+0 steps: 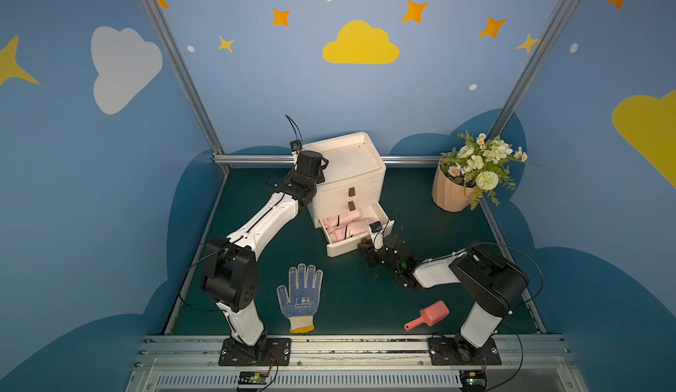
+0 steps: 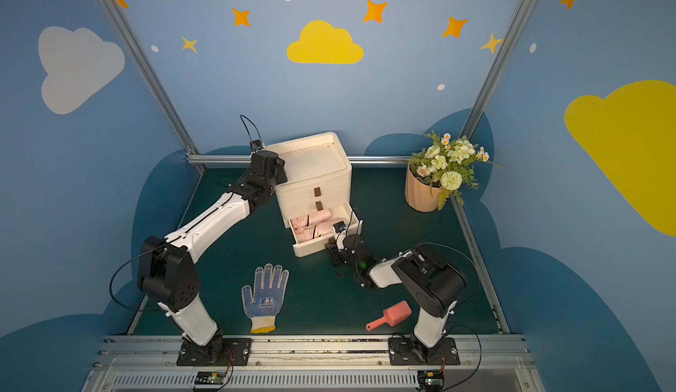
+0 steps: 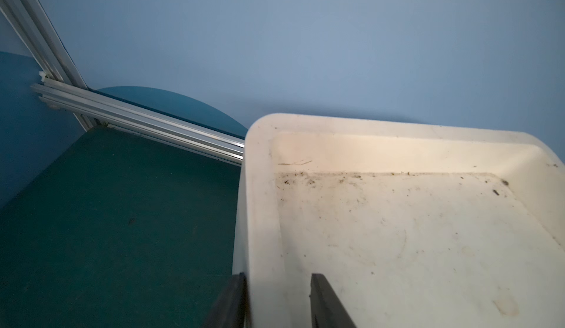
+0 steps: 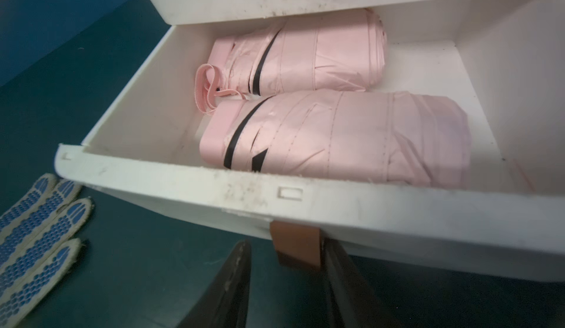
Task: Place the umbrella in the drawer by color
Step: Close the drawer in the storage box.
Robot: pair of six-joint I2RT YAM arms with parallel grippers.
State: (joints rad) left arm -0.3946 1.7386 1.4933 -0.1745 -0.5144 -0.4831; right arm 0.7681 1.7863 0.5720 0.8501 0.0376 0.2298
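A white three-drawer cabinet point(image 1: 347, 178) stands at the back of the green table. Its bottom drawer point(image 4: 183, 176) is pulled out. Two folded pink umbrellas point(image 4: 305, 57) point(image 4: 351, 136) lie side by side in it, also seen in a top view point(image 1: 344, 225). My right gripper point(image 4: 286, 245) is open at the drawer front, its fingers either side of the brown handle tab point(image 4: 295, 244); one finger touches the tab, the other stands apart. My left gripper point(image 3: 278, 276) straddles the cabinet's top rim point(image 3: 260, 188), one finger against the outer wall, one inside the recessed top.
A blue-dotted work glove point(image 1: 300, 295) lies near the front, left of centre. A pink scoop point(image 1: 428, 315) lies front right by the right arm's base. A potted bunch of flowers point(image 1: 468, 174) stands in the back right corner. Metal rails edge the table.
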